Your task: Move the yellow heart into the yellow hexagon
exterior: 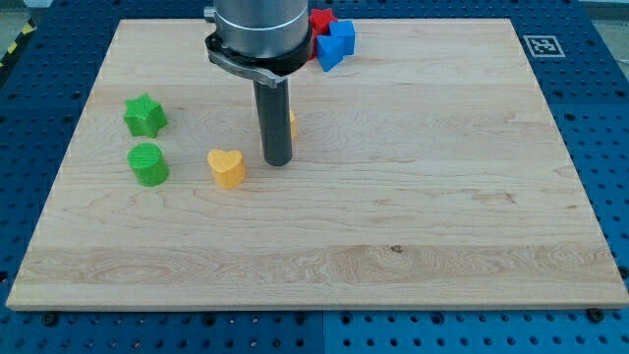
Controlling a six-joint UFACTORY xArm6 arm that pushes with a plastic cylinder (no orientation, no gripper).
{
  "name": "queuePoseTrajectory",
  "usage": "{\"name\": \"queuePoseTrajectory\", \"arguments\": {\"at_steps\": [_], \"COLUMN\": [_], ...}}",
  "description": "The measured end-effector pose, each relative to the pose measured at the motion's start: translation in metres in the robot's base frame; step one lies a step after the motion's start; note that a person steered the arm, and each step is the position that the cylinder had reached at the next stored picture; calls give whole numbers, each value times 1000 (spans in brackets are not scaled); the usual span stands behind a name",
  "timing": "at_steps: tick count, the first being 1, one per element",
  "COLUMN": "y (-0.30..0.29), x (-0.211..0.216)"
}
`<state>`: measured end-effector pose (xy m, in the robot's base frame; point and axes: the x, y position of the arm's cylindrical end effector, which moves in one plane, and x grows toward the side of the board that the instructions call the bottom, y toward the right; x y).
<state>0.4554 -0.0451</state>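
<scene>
The yellow heart (pixel 226 167) lies on the wooden board, left of centre. My tip (pixel 277 161) stands just to the heart's right, a small gap apart. The yellow hexagon (pixel 292 124) is mostly hidden behind the rod; only a sliver shows at the rod's right edge, above and right of the heart.
A green star (pixel 144 115) and a green rounded block (pixel 148 163) sit at the view's left. Blue blocks (pixel 335 44) and a red block (pixel 321 20) cluster at the top, beside the arm's housing (pixel 260 34). The board (pixel 413 206) is edged by a blue pegged table.
</scene>
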Motion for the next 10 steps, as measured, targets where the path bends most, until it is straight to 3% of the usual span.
{"name": "queuePoseTrajectory", "arguments": {"at_steps": [1,2,3,4,6,9,10], "y": [37,49,28,-22,-91,-88,-63], "x": [6,56,97,101,78,44,33]}}
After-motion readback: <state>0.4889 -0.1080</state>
